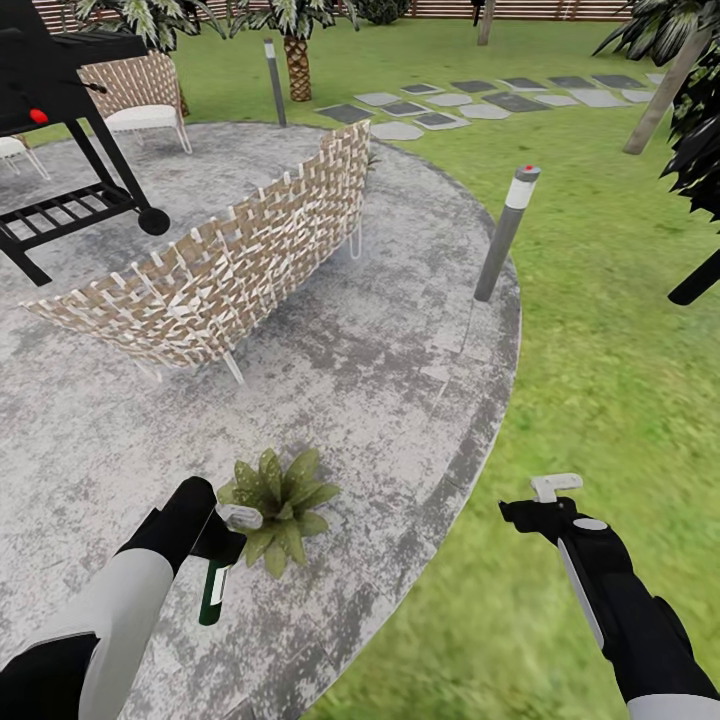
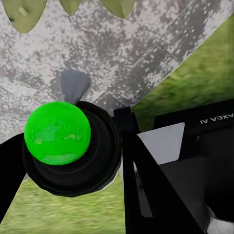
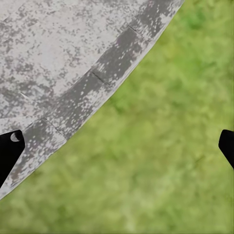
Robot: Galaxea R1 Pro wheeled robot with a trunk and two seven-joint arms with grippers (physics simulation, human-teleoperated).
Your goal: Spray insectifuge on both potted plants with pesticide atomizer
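Got pesticide atomizer [image 1: 212,590] clamped in my left end effector [image 1: 222,540], hanging right beside potted plant [image 1: 280,505] on stone patio [image 1: 400,380]. Right end effector [image 1: 545,500] spread wide, holding nothing, over lawn [image 1: 600,300]. Pickup done imo; spraying both plants left, second plant unspotted.

Potted plant [image 1: 279,503] pot hidden beneath leaves

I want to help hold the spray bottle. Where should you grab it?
Around its slim green middle, coming from the side. It hangs upright below the left tool, label facing out, so the round body fits between two fingers and the trigger top stays free.
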